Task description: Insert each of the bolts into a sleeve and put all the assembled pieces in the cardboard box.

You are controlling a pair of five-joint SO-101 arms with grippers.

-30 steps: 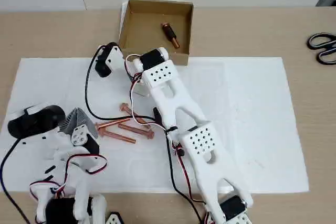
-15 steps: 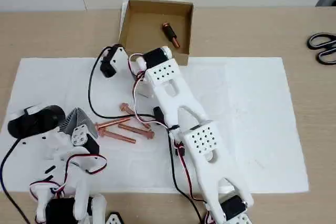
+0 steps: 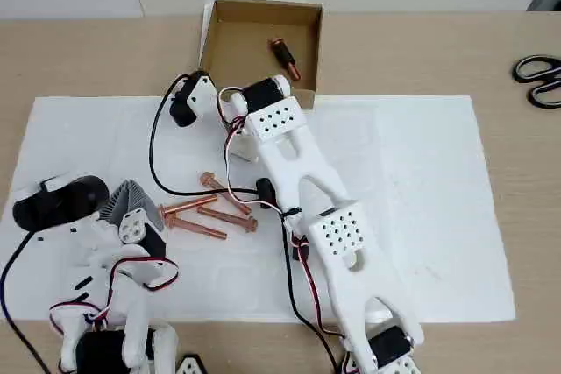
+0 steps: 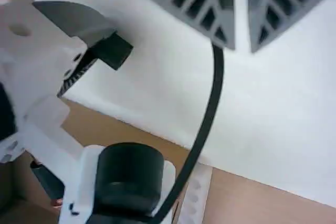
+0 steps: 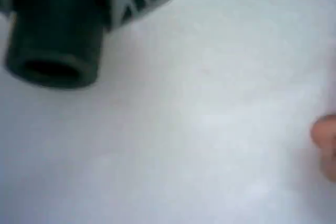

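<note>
Several copper bolts (image 3: pixel 210 214) lie loose on the white paper (image 3: pixel 421 190) in the high view. The cardboard box (image 3: pixel 230 45) at the back holds one bolt in a sleeve (image 3: pixel 285 58). My right gripper (image 4: pixel 97 51) is low over the paper just in front of the box, under its own arm, and is shut on a black sleeve (image 5: pixel 52 40). One bolt tip (image 5: pixel 326 142) pokes in at the edge of the right wrist view. My left gripper (image 3: pixel 130 203) rests at the near left of the paper, its grey fingers (image 4: pixel 210 3) together with nothing between them.
The right arm (image 3: pixel 302 181) stretches diagonally across the middle of the paper, with a black cable (image 3: pixel 158 159) looping to its wrist camera (image 3: pixel 188 101). Scissors (image 3: pixel 539 79) lie at the far right of the wooden table.
The right arm has shifted a little to the right and closer to the box with the sleeve. The left arm and the bolts have stayed still.
</note>
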